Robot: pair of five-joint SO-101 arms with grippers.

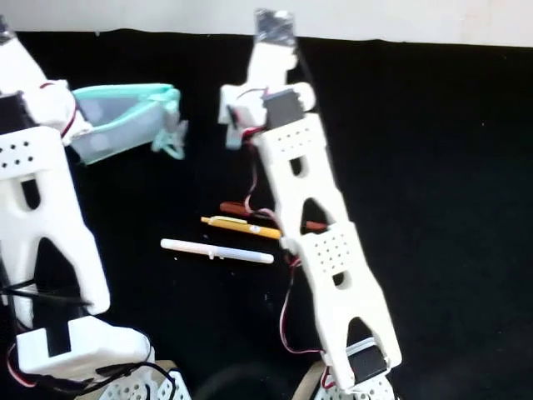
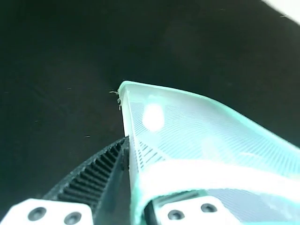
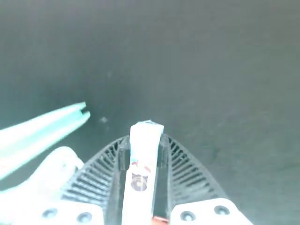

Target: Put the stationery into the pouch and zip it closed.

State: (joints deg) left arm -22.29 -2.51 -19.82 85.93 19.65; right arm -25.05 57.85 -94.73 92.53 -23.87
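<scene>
My left gripper (image 1: 79,125) is shut on one end of the translucent teal pouch (image 1: 125,125), which is held above the table at the back left. Its ribbed wall rises from beside the dark finger (image 2: 101,171) in the left wrist view, the pouch (image 2: 197,136) ending in a corner. My right gripper (image 1: 235,125) is in the air just right of the pouch's free end, shut on a small white stick-shaped item (image 3: 143,150), perhaps an eraser. The right wrist view shows the pouch's tip (image 3: 47,124) close beside that gripper (image 3: 143,140). A brown pen (image 1: 237,207), a yellow pen (image 1: 241,227) and a white pen (image 1: 216,250) lie on the table.
The table top is black cloth (image 1: 433,167), with a pale wall strip along the back edge (image 1: 375,21). The right arm's white links (image 1: 321,242) cross over the ends of the brown and yellow pens. Both arm bases stand at the near edge.
</scene>
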